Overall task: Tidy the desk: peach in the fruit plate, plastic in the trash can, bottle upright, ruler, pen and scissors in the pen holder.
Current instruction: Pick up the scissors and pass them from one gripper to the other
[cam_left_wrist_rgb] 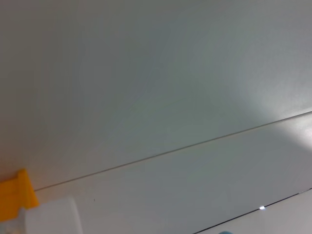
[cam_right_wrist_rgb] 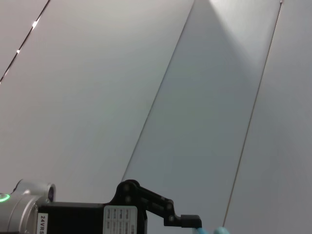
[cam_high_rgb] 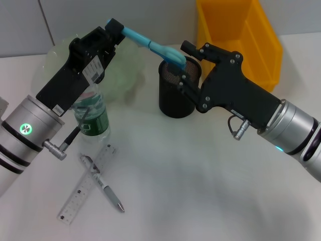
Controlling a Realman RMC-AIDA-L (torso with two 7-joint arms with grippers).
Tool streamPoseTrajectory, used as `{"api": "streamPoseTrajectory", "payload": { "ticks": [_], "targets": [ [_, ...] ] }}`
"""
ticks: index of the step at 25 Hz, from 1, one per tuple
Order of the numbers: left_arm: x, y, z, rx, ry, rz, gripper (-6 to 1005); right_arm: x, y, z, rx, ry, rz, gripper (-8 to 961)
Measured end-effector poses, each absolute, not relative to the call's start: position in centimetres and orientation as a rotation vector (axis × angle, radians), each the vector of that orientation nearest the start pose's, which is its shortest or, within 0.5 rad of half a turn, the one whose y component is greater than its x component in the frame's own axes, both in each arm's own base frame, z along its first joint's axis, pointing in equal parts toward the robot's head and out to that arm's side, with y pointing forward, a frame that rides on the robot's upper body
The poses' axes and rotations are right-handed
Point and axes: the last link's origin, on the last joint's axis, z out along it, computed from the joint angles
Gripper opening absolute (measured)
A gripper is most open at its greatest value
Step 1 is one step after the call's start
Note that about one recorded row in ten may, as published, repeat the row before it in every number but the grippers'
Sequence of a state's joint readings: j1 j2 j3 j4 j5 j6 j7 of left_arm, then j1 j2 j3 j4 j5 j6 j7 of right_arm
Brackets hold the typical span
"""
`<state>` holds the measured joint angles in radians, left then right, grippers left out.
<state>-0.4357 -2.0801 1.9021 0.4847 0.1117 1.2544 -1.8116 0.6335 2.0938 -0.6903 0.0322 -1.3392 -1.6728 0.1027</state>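
Left gripper (cam_high_rgb: 113, 26) clamps light-blue plastic-handled scissors (cam_high_rgb: 150, 44); long axis slants over black mesh pen holder (cam_high_rgb: 176, 93). Right gripper (cam_high_rgb: 186, 64) at scissors' free end, grip state indeterminate.

blocked: pen holder (cam_high_rgb: 179, 88) mouth, scissors (cam_high_rgb: 150, 44) slanting over it from 10 o'clock | right gripper (cam_high_rgb: 189, 63) crowds 3 o'clock | free: bare table (cam_high_rgb: 200, 181) at 6 o'clock | obstacles: ruler (cam_high_rgb: 86, 183), pen (cam_high_rgb: 103, 183) at 7 o'clock

We see the left gripper (cam_right_wrist_rgb: 187, 222) low against a pale panelled wall (cam_right_wrist_rgb: 195, 97). A blue tip (cam_right_wrist_rgb: 222, 230) shows just beside it.
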Motion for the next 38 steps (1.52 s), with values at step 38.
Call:
{"api": "streamPoseTrajectory", "payload": {
  "ticks": [38],
  "targets": [
    [-19.83, 33.45, -4.44, -1.809, -1.773, -1.879, 191, 21.10, 31.50, -4.91, -2.091, -0.230, 1.096, 133]
  ]
}}
